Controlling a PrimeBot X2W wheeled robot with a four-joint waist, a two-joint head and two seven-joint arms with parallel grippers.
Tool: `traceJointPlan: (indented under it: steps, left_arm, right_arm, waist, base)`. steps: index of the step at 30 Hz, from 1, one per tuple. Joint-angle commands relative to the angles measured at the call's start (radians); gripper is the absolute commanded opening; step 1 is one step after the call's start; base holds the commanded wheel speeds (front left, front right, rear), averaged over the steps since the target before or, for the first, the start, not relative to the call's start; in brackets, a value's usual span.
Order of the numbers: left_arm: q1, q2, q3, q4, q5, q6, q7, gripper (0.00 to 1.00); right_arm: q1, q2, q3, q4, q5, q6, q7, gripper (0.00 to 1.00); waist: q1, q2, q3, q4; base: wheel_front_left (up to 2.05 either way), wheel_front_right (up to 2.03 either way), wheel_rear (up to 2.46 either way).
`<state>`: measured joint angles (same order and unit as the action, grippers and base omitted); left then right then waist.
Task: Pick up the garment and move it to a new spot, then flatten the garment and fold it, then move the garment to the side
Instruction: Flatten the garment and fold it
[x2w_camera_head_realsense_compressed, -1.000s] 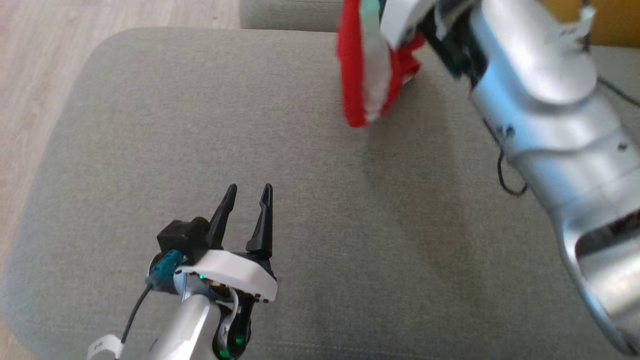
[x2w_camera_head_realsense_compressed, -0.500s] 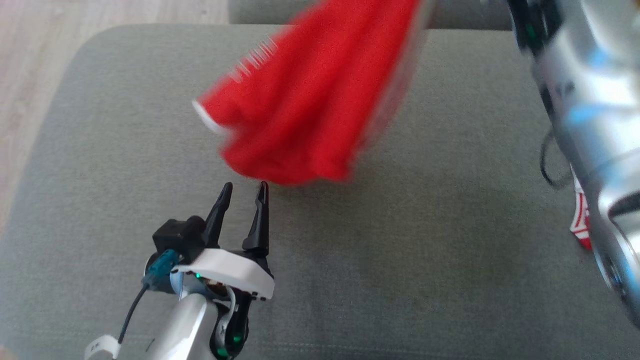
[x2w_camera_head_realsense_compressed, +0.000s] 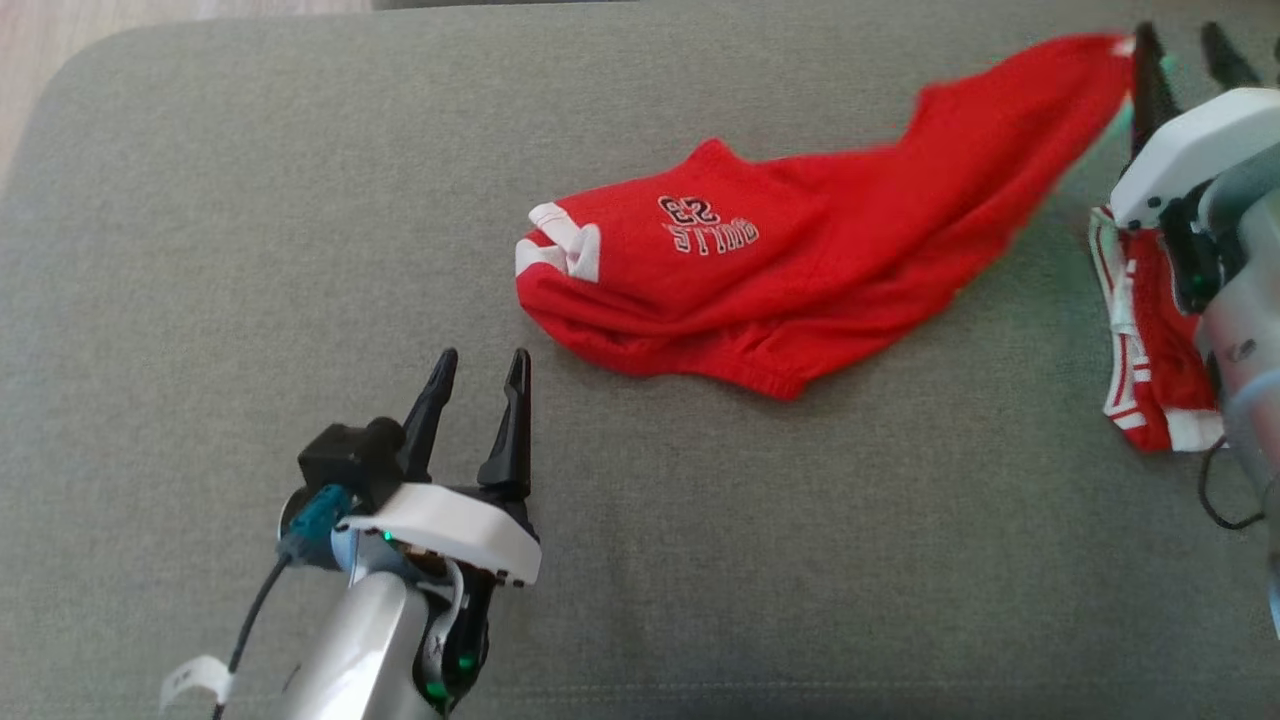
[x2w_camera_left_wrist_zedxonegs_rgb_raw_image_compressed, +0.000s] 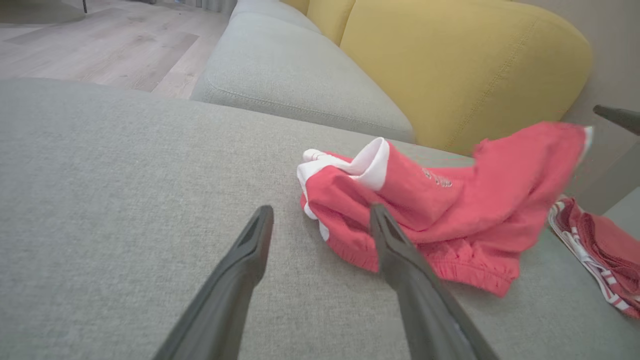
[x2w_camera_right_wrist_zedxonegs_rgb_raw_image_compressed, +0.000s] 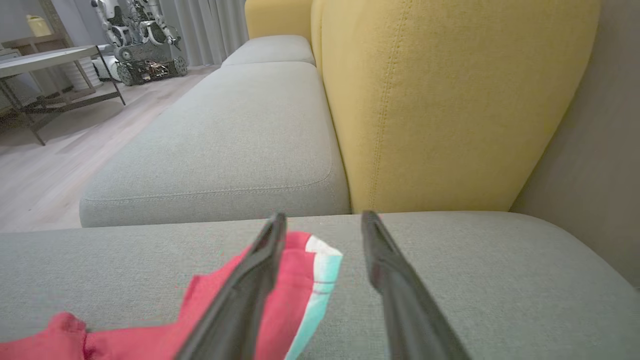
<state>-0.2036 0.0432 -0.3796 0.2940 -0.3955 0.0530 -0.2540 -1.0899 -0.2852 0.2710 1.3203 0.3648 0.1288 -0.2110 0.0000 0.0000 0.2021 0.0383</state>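
The garment is a red pair of shorts with white trim and "BULLS 23" print. It lies rumpled and stretched out across the grey cushion, its far end trailing up to my right gripper. In the right wrist view that gripper is open, and the garment's white-edged corner lies loose beside one of the fingers. My left gripper is open and holds nothing, just short of the garment's near hem, as the left wrist view shows too.
A second red garment with white stripes lies folded under my right arm at the cushion's right side. A yellow backrest rises behind. Another grey cushion adjoins, with wood floor beyond.
The garment hung bunched from my shut right gripper, swung left across the cushion and now lies spread on it. My right gripper has opened. The head camera tilted; my left arm stayed.
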Motion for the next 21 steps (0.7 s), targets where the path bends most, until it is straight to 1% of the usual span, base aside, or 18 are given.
traceJointPlan:
  steps: [1, 5, 7, 10, 12, 14, 15, 16, 21]
  left_arm:
    - [-0.043, 0.007, 0.029, -0.029, 0.008, -0.002, -0.008, 1.0]
    - [-0.04, 0.007, 0.035, -0.023, 0.01, -0.003, -0.008, 1.0]
    - [-0.037, 0.007, 0.037, -0.021, 0.011, -0.003, -0.008, 1.0]
    - [-0.026, 0.007, 0.036, -0.02, 0.008, -0.003, -0.008, 1.0]
    - [-0.019, 0.007, 0.034, -0.022, 0.005, -0.001, -0.008, 1.0]
    - [-0.012, 0.007, 0.033, -0.025, 0.004, 0.001, -0.008, 1.0]
    - [-0.006, 0.007, 0.032, -0.026, 0.004, 0.002, -0.008, 1.0]
    - [-0.003, 0.007, 0.032, -0.026, 0.004, 0.003, -0.008, 1.0]
    - [0.005, 0.007, 0.03, -0.026, 0.003, 0.003, -0.008, 1.0]
  right_arm:
    - [0.008, 0.004, 0.0, -0.03, -0.012, 0.002, -0.005, 1.0]
    - [0.021, 0.03, -0.001, -0.03, -0.059, 0.002, -0.02, 1.0]
    - [0.03, 0.057, 0.008, -0.047, -0.068, 0.002, -0.031, 1.0]
    - [0.076, 0.107, 0.045, -0.123, -0.053, 0.002, -0.043, 1.0]
    - [0.121, 0.121, 0.09, -0.194, -0.039, 0.002, -0.046, 1.0]
    - [0.172, 0.124, 0.129, -0.268, -0.009, 0.002, -0.047, 1.0]
    - [0.216, 0.113, 0.168, -0.337, 0.016, 0.002, -0.047, 1.0]
    - [0.235, 0.107, 0.192, -0.372, 0.024, 0.002, -0.042, 1.0]
    - [0.302, 0.078, 0.301, -0.547, 0.075, 0.002, 0.029, 1.0]
  waist:
    - [0.0, 0.0, -0.003, -0.005]
    - [0.0, 0.0, -0.02, -0.019]
    - [0.0, 0.0, -0.031, -0.024]
    - [0.0, 0.0, -0.052, -0.024]
    - [0.0, 0.0, -0.061, -0.02]
    - [0.0, 0.0, -0.069, -0.013]
    - [0.0, 0.0, -0.074, -0.002]
    - [0.0, 0.0, -0.076, 0.004]
    - [0.0, 0.0, -0.078, 0.041]
  base:
    - [0.0, 0.0, 0.0]
    - [0.0, 0.0, 0.0]
    - [0.0, 0.0, 0.0]
    - [0.0, 0.0, 0.0]
    - [0.0, 0.0, 0.0]
    - [0.0, 0.0, 0.0]
    - [0.0, 0.0, 0.0]
    - [0.0, 0.0, 0.0]
    - [0.0, 0.0, 0.0]
